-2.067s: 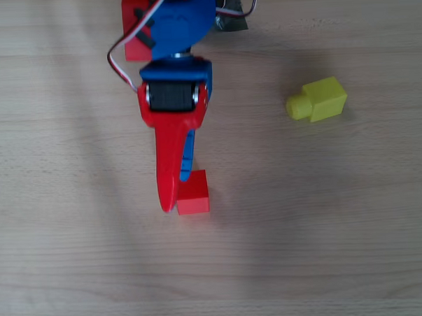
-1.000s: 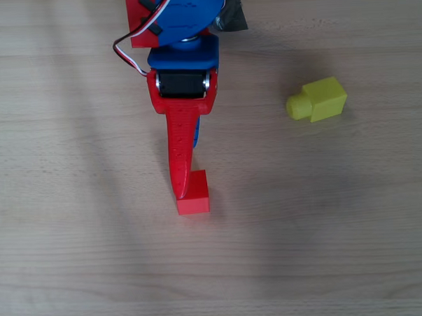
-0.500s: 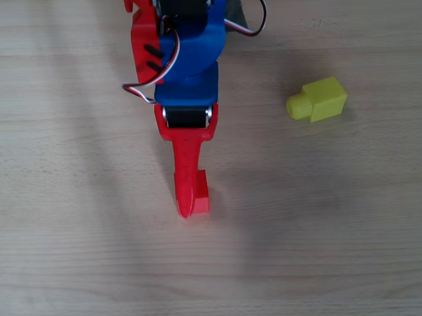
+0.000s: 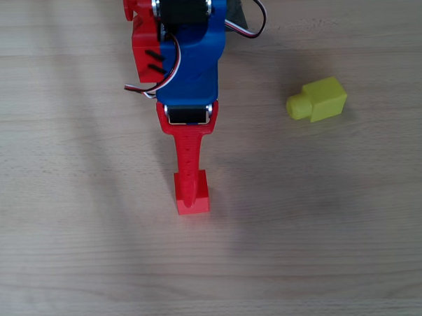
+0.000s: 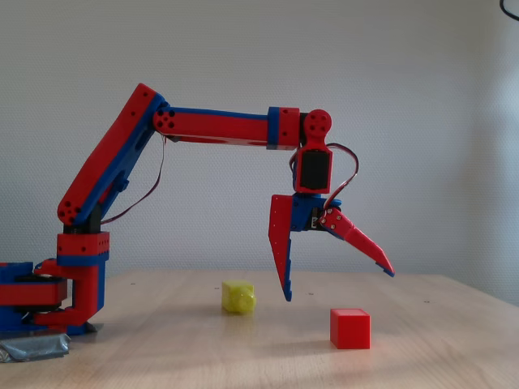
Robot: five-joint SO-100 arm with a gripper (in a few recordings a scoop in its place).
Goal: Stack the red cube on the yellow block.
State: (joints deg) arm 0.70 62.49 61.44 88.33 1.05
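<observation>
This looks like a bare hobby or lab test corner set up for robot trials. A pale, light-wood-grain surface [image 5: 454,356] stands against a plain white wall [image 5: 405,97], and the red-and-blue plastic arm [image 5: 219,127] with exposed servo wires has its base held down by a strip of grey tape [image 5: 32,347]. The small bright toy blocks on the surface suit a practice bench.

In the overhead view a red finger [image 4: 188,174] partly covers the red cube [image 4: 200,202].
</observation>
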